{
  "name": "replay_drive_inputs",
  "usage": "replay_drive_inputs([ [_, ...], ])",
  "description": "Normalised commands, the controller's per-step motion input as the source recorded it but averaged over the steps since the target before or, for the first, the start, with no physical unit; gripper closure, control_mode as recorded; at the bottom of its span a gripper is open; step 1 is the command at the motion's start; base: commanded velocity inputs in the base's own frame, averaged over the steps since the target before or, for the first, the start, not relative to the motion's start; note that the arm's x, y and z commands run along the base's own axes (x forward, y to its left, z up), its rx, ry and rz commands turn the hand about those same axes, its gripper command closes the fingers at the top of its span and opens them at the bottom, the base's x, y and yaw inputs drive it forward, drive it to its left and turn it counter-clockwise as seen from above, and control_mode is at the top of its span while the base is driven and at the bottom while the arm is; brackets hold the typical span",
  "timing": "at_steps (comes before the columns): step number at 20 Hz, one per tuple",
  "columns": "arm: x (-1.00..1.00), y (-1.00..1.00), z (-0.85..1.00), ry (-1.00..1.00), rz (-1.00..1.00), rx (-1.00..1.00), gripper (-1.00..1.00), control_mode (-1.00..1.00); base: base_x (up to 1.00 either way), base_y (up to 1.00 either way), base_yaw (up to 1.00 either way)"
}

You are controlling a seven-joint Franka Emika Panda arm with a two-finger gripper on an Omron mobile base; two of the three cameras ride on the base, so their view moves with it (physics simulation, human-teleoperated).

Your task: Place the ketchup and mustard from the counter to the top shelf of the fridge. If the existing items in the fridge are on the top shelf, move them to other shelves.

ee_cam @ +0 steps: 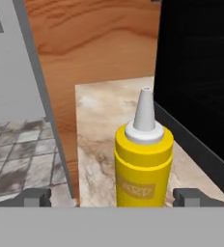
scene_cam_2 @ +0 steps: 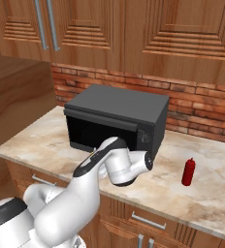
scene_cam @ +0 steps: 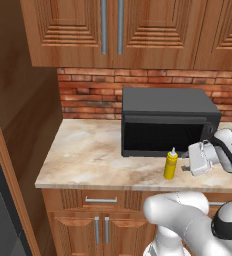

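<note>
Lighting: even, soft, moderately bright, no glare. Shadows: faint beneath the microwave [scene_cam: 165,122] on the worktop [scene_cam: 88,155]. Sharpness: slightly soft, blocky rendering; no edge distortion.

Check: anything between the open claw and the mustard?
No. In the hand view the mustard stands upright between the claw tips with nothing in the gap; left base view shows bare counter around it.
</note>
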Motion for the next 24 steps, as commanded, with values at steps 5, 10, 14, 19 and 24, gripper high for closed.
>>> replay_drive_inputs([
  [5, 0.12, 0.00, 0.00, 0.02, 0.06, 0.00, -1.00, -1.00, 0.00, 0.00, 0.00],
  [10, 0.06, 0.00, 0.00, 0.00, 0.05, 0.00, -1.00, -1.00, 0.00, 0.00, 0.00],
  [14, 0.00, 0.00, 0.00, 0.00, 0.03, 0.00, -1.00, -1.00, 0.00, 0.00, 0.00],
  [19, 0.08, 0.01, 0.00, 0.00, 0.00, 0.00, -1.00, -1.00, 0.00, 0.00, 0.00],
  [24, 0.06, 0.02, -0.01, 0.00, 0.00, 0.00, -1.00, -1.00, 0.00, 0.00, 0.00],
])
